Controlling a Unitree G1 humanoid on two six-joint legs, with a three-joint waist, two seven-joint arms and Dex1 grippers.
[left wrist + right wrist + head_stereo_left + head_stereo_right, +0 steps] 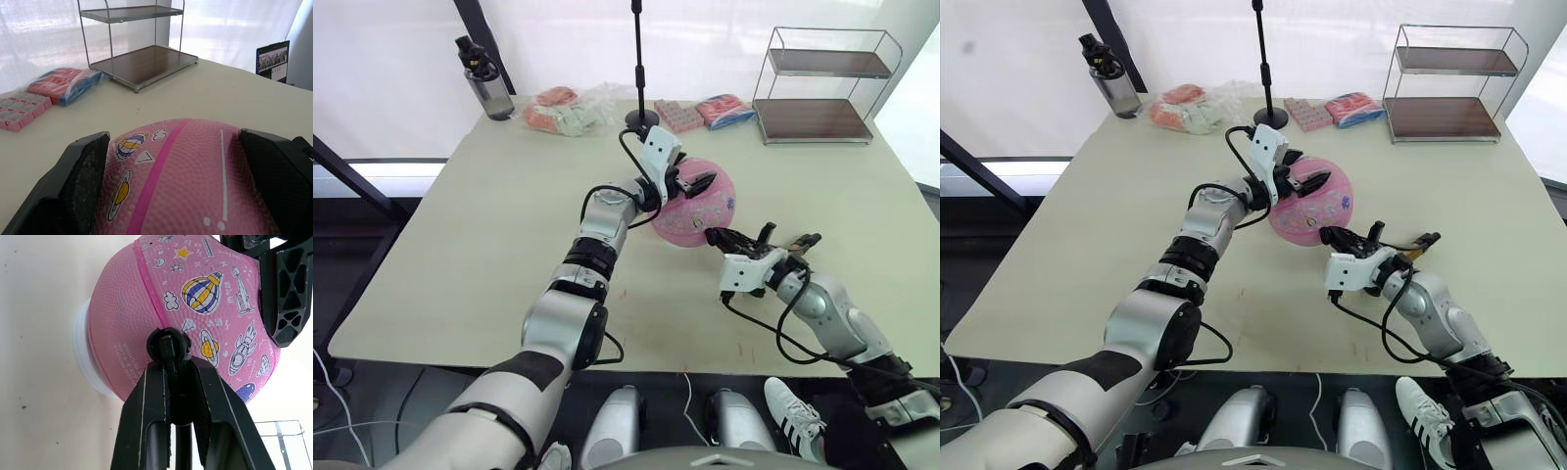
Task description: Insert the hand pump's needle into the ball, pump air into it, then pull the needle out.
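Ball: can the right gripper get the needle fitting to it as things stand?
Probably yes. The right gripper, shut on the needle fitting, points at the ball with printed pink surface ahead; the left gripper straddles another part.

Both arms are silver-grey metal segments joined by black ribbed collars, with black sleeves at the shoulders. Each wrist carries a white boxy housing. Loose black cables loop off the forearms. The left tool [697, 182] and right tool [736, 236] have black fingers; their pads [83, 188] are finely textured, and the finger backs show a triangular lattice.
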